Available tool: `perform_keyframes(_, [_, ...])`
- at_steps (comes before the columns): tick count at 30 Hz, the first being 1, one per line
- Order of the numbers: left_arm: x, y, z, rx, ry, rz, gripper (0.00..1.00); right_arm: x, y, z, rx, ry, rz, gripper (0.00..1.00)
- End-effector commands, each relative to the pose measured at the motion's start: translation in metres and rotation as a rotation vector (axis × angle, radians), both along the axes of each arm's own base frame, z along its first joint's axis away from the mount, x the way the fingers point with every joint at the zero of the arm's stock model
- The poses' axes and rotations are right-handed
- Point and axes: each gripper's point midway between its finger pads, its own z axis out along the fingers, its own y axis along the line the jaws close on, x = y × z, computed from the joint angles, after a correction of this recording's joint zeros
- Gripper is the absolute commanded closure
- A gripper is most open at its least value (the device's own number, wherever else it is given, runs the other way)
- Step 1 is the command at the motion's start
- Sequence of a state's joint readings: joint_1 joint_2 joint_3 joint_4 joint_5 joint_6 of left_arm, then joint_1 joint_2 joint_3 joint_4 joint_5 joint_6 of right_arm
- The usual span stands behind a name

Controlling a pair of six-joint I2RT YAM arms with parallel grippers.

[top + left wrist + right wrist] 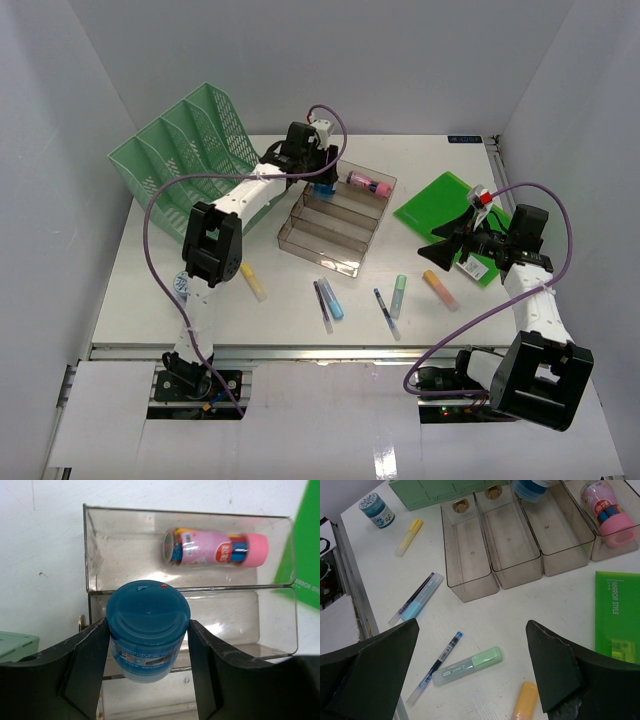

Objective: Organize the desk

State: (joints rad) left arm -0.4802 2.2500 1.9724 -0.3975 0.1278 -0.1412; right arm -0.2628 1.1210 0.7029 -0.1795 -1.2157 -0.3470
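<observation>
White desk (200, 300) lies under the smoky tiered tray (330, 215) and spreads well past it on every side; stiff and fixed, we judge, with nothing to grasp; only what lies on it can be moved. Over the tray our left pincer (148, 645) clamps a blue tub (148, 611); it looks smooth, round, probably light and slippery, best held across its body. Right of the tray our right pincer (472, 625) gapes wide, empty.

Left pincer (148, 645) clamped, right pincer (472, 625) spread wide
</observation>
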Motion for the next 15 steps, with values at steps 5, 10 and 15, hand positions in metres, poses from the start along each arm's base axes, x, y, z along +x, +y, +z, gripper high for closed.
perform_keyframes(5, [-0.0099,-0.0049,0.0937,-0.217,-0.301,0.023,0.78,-0.0017,-0.0005,0.0029,0.015,-0.022,0.011,0.06])
perform_keyframes(10, [-0.0122,-0.0064,0.0967,-0.235,-0.335,0.009,0.80,-0.0015,-0.0009,0.0027,0.014,-0.022,0.009,0.06])
perform_keyframes(15, [-0.0116,-0.0078,0.0965,-0.241,-0.374,-0.008,0.81,-0.0012,-0.0010,0.0022,0.014,-0.021,0.008,0.06])
